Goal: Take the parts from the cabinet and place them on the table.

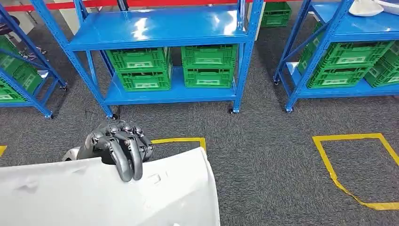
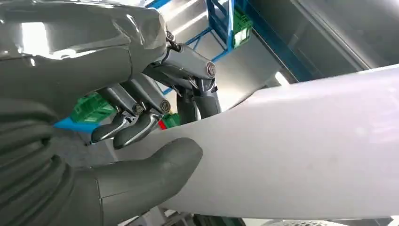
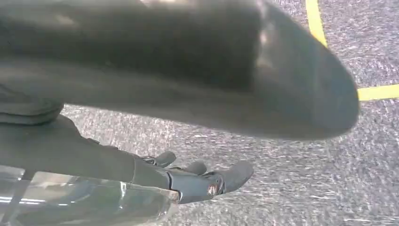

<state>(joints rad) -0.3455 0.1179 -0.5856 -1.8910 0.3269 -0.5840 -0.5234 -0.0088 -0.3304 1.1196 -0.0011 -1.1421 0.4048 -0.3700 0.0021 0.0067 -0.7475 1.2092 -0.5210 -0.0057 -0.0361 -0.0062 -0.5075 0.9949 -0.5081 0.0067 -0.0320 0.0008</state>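
Observation:
A large white curved panel part (image 1: 108,197) fills the lower left of the head view. My left hand (image 1: 120,148) grips its far edge, with the dark fingers (image 1: 127,165) hooked over the top. In the left wrist view the thumb (image 2: 155,165) presses the underside of the white part (image 2: 306,150) and the fingers (image 2: 131,127) curl over its rim. My right hand (image 3: 202,181) hangs above the grey carpet, its fingers stretched out, its thumb (image 3: 235,84) apart from them and nothing between. The panel hides the right arm in the head view.
A blue shelving rack (image 1: 160,28) with green crates (image 1: 207,66) stands straight ahead. A second blue rack (image 1: 339,52) holds green crates at the right, and a third stands at the far left (image 1: 19,75). Yellow tape squares (image 1: 350,165) mark the grey carpet.

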